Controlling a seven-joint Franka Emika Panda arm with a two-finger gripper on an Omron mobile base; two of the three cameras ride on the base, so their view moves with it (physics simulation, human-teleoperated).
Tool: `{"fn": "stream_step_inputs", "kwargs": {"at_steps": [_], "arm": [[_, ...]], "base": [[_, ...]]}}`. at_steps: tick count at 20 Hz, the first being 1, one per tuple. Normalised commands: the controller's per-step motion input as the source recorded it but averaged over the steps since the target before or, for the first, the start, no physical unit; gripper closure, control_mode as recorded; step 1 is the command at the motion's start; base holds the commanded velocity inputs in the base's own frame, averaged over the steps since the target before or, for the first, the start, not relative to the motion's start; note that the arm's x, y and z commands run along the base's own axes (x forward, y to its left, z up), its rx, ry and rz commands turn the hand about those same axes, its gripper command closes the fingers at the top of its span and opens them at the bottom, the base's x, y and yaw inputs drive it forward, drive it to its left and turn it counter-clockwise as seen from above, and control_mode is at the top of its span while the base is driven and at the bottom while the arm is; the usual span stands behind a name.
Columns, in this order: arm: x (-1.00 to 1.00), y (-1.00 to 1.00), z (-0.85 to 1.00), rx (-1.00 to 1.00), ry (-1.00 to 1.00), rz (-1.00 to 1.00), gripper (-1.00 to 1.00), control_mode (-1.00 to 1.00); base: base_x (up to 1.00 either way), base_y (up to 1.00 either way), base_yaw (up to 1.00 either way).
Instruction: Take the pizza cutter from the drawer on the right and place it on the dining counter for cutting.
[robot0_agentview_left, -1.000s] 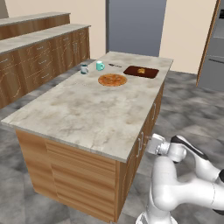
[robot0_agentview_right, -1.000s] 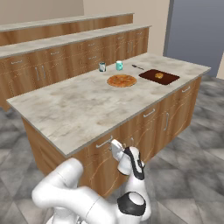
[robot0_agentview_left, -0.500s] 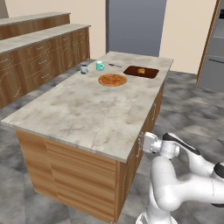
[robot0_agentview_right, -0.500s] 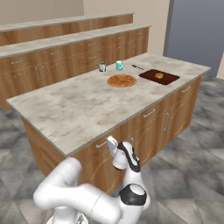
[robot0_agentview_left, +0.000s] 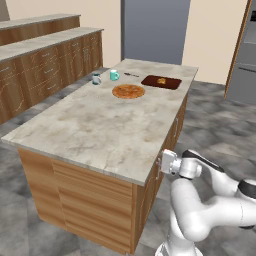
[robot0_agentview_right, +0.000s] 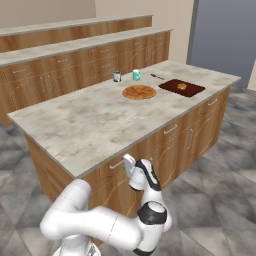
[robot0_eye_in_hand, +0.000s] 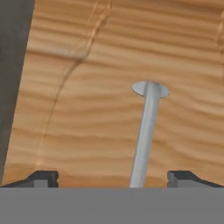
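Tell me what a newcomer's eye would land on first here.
The gripper, pressed close to the drawer front, with the slim metal handle running between its open fingertips. Next, the round pizza on the dining counter, with a dark cutting board and two small cups beside it.

Closed wood-grain drawer (robot0_eye_in_hand: 100, 87) under the dining counter (robot0_agentview_left: 100, 130); its metal bar handle (robot0_eye_in_hand: 144, 135) faces outward

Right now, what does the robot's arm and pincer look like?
The arm is made of glossy white rounded segments with dark grey bands at the joints. It ends in a white pincer with two small dark, blocky fingertips. No cables or markings are visible.
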Motion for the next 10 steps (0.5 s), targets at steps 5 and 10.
{"fn": "stream_step_inputs", "kwargs": {"at_steps": [5,10], "arm": [[0.19,0.0,-0.66,0.11,-0.08,0.0,-1.0,-1.0],[0.22,0.0,-0.67,0.06,-0.12,0.0,-1.0,-1.0]], "base": [[0.0,0.0,0.0],[0.0,0.0,0.0]]}}
